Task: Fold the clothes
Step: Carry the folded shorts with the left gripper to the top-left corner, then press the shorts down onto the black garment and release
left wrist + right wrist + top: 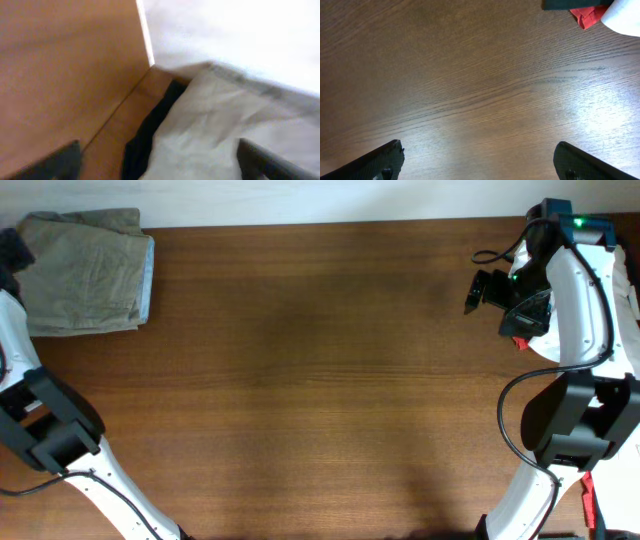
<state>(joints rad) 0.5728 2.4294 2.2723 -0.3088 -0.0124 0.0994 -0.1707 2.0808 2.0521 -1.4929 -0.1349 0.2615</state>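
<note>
Both spread: left gripper (160, 165), right gripper (480, 162); shorts (85, 270) folded @ table (320, 380) corner

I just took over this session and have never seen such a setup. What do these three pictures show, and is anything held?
Two white robot arms sit at a wooden table. The wide picture is from above; the other two look out from each wrist, that gripper's dark fingers in the bottom corners. Folded khaki shorts lie at the table's far left corner. The left gripper hangs open over pale cloth, likely those shorts, and a black garment. The right gripper is open over wood, red cloth and white cloth beyond. Nothing is held.
</note>
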